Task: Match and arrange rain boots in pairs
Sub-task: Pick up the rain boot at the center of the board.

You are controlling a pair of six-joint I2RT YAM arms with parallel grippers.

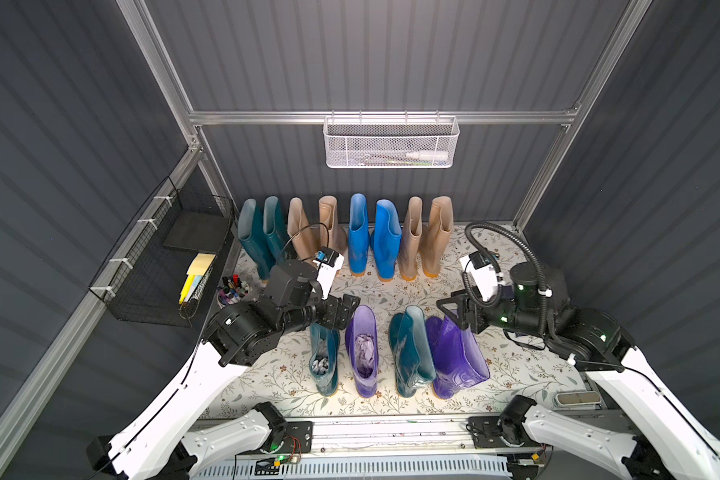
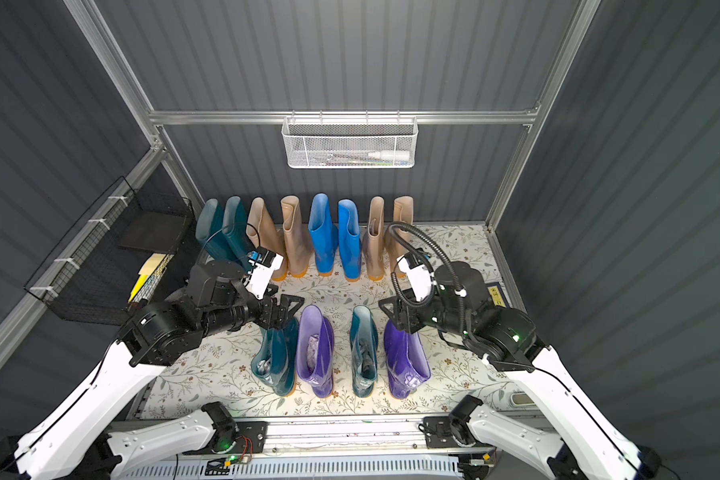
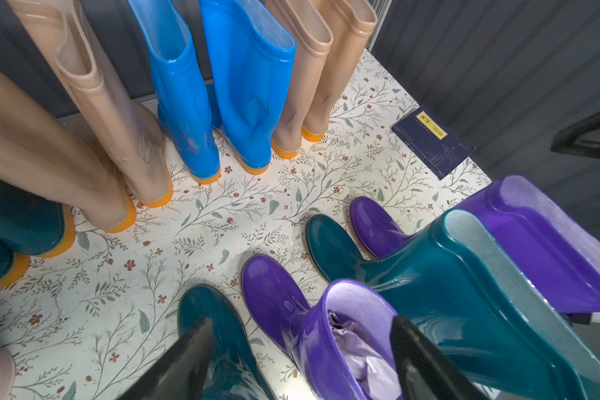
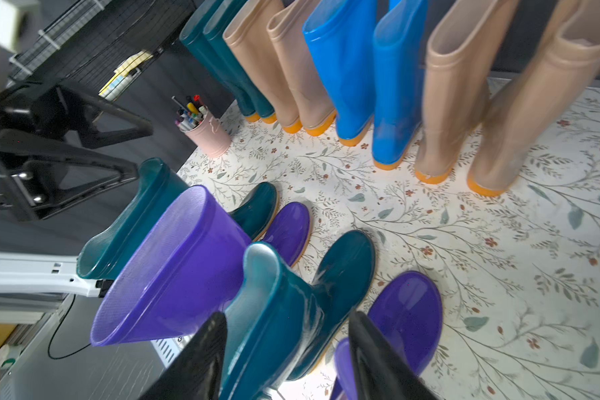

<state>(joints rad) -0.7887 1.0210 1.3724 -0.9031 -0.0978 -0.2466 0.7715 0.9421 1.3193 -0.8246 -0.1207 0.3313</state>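
Along the back wall stand a dark teal pair (image 1: 262,232), a beige pair (image 1: 316,228), a bright blue pair (image 1: 375,237) and another beige pair (image 1: 427,237) of rain boots. The front row reads teal (image 1: 324,361), purple (image 1: 362,353), teal (image 1: 410,353), purple (image 1: 458,357); the right teal boot leans on its purple neighbour. My left gripper (image 1: 348,307) hovers open over the far ends of the left teal and purple boots, whose tops show between its fingers (image 3: 187,356). My right gripper (image 1: 449,309) is open above the right purple boot's rim, with the teal shaft (image 4: 274,311) showing between its jaws.
A white mesh basket (image 1: 391,143) hangs on the back wall and a black wire basket (image 1: 163,266) on the left wall. A pink cup of pens (image 4: 208,138) stands at the mat's left edge. A dark blue book (image 3: 433,142) lies at the far right.
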